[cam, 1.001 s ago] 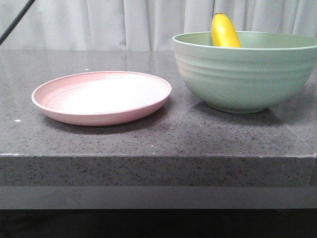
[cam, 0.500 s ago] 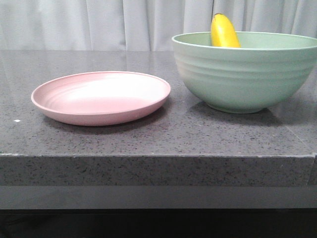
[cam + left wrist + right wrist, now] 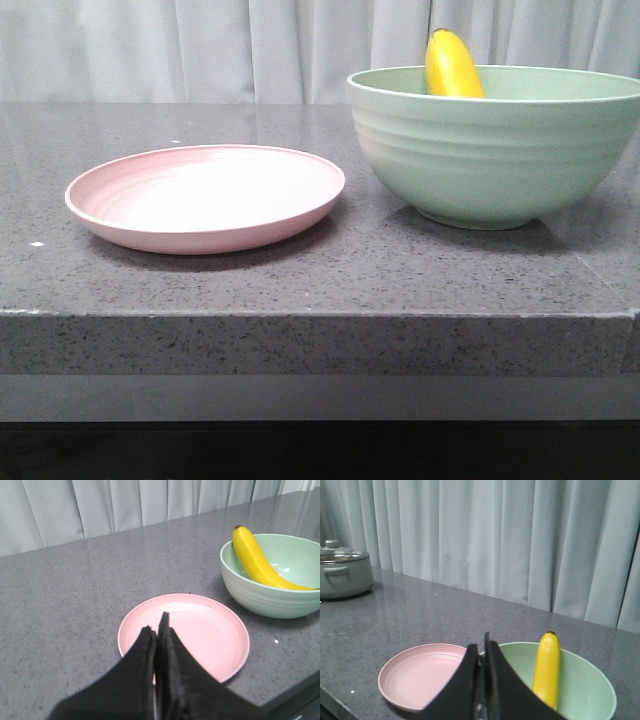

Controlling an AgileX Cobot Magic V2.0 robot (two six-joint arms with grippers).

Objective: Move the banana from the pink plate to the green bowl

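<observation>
Transfer complete: the banana [image 3: 453,64] leans inside the green bowl [image 3: 495,150], at three o'clock from the bare pink plate [image 3: 205,196]. Left gripper [image 3: 156,632] and right gripper [image 3: 482,655] are closed, empty. Next move, likely: none beyond parking.

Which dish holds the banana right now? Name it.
The green bowl, right of the pink plate. The banana leans against its inner wall, tip above the rim; the plate is bare.
</observation>
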